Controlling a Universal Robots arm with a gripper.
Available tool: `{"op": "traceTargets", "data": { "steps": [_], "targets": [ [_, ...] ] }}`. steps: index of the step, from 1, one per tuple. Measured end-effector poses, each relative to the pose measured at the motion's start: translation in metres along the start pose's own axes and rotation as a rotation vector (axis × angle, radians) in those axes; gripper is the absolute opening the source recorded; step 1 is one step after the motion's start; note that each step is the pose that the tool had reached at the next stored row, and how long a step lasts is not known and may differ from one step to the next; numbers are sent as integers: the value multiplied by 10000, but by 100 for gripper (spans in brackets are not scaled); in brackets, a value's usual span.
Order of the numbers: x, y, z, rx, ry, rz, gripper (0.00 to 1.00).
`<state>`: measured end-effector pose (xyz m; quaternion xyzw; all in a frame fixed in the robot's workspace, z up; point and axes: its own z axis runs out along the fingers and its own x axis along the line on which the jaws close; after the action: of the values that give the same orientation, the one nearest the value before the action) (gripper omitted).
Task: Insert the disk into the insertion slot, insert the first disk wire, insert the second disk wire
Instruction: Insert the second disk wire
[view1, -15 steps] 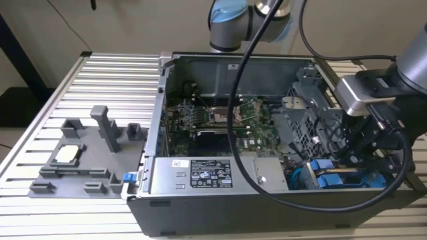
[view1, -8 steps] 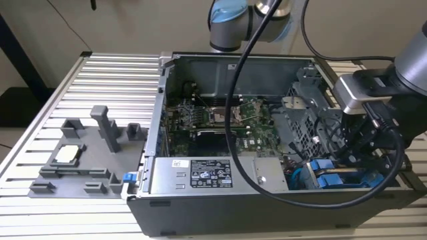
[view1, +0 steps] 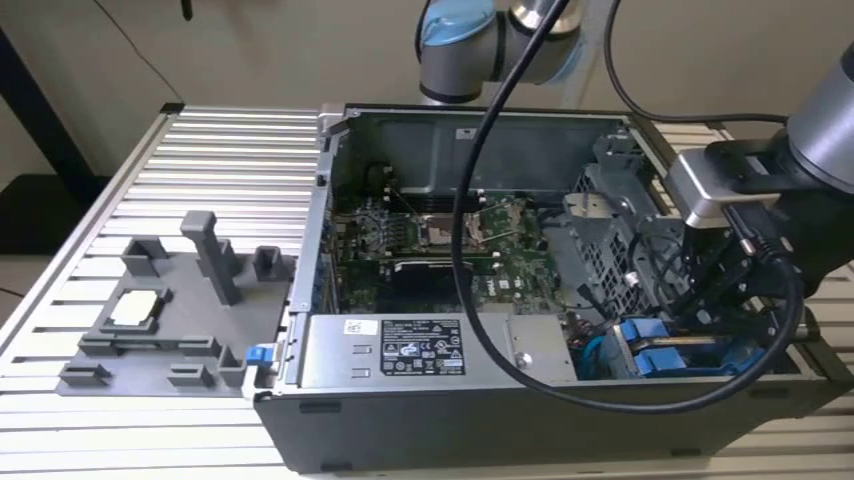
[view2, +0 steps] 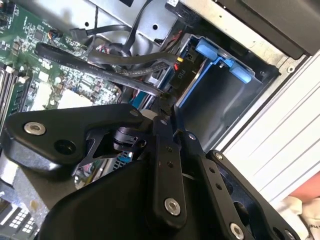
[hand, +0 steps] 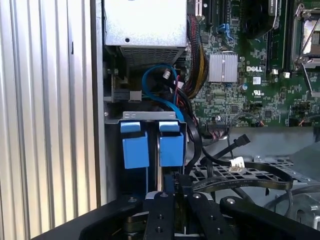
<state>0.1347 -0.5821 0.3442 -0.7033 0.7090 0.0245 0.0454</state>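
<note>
The insertion slot (view1: 607, 350) is the grey metal bay in the case corner at the exterior view's right, near the front; its rim (hand: 150, 116) and wall (view2: 235, 102) show in both wrist views. Blue carrier tabs of the disk (hand: 135, 149) stand in the bay and also appear in the exterior view (view1: 651, 345) and the second wrist view (view2: 220, 56); the drive body is hidden. My gripper (hand: 174, 192) hangs just above the bay's edge, fingers close together on a black disk wire connector (view2: 177, 74) whose flat cable trails over the motherboard.
The open computer case (view1: 400, 420) lies on a slatted table. A labelled power-supply box (view1: 414, 350) sits along the front wall. A looped blue cable (hand: 155, 75) and black cables (hand: 240, 181) crowd the bay. A grey fixture tray (view1: 160, 330) with posts stands at the exterior view's left.
</note>
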Motion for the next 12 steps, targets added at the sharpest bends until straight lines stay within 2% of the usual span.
{"op": "traceTargets", "data": {
  "steps": [12],
  "targets": [
    [-18,-19,32,1,-97,24,16]
  ]
}}
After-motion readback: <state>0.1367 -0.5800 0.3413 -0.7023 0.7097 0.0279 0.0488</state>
